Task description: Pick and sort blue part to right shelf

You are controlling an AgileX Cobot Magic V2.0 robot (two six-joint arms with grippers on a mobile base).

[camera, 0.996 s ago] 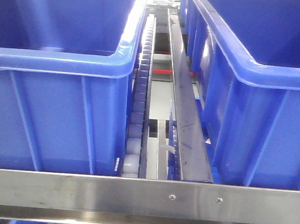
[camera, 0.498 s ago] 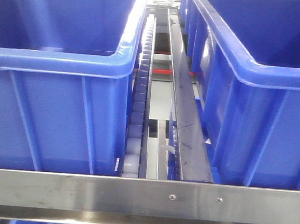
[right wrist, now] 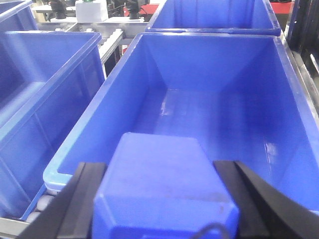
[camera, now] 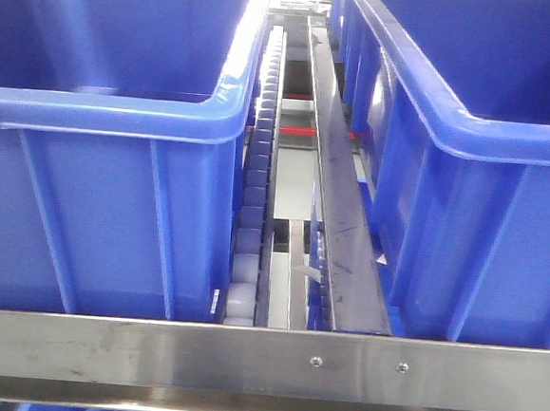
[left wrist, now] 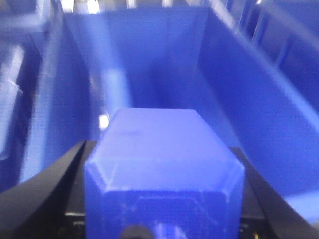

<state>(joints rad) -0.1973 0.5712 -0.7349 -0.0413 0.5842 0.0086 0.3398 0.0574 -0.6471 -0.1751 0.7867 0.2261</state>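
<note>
In the left wrist view, my left gripper [left wrist: 160,149] is shut on a blue part [left wrist: 164,164], a faceted block sitting between the black fingers [left wrist: 60,174] over the inside of a blue bin [left wrist: 239,89]. My right gripper [right wrist: 159,167] is shut on another blue part [right wrist: 162,184], held above the near end of a blue bin [right wrist: 89,129]. The right shelf shows in the front view as a steel front rail [camera: 263,362] with two screws, roller tracks [camera: 257,166] and blue bins. Neither gripper appears in the front view.
Two large blue bins [camera: 110,116] [camera: 471,135] flank a steel divider bar [camera: 336,210] on the rack. In the right wrist view another blue bin [right wrist: 45,94] stands to the left and one more [right wrist: 214,15] behind.
</note>
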